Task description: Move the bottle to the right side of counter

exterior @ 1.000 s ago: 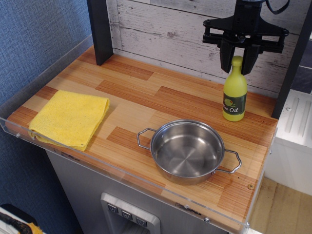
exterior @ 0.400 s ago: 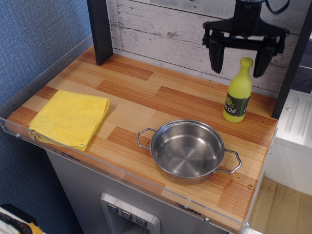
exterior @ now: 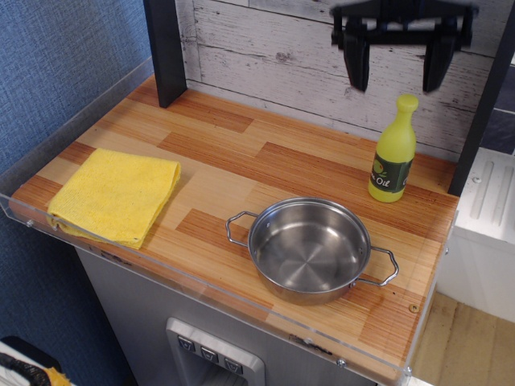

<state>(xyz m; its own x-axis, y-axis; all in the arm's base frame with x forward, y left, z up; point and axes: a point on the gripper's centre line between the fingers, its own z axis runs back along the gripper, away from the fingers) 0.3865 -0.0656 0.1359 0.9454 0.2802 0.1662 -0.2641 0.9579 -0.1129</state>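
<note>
The yellow-green bottle (exterior: 393, 149) with the dark "Oil" label stands upright at the back right of the wooden counter (exterior: 241, 169), near the wall and the dark right post. My black gripper (exterior: 396, 79) hangs open above the bottle, its two fingers spread wide, clear of the cap and touching nothing.
A steel pan (exterior: 311, 249) with two handles sits at the front right of the counter. A folded yellow cloth (exterior: 115, 195) lies at the front left. A dark post (exterior: 166, 50) stands at the back left. A clear acrylic rim (exterior: 201, 283) runs along the front edge.
The gripper was shut around the bottle's neck, then opened and let go. It has since risen straight up. The bottle stays standing in the same place.
</note>
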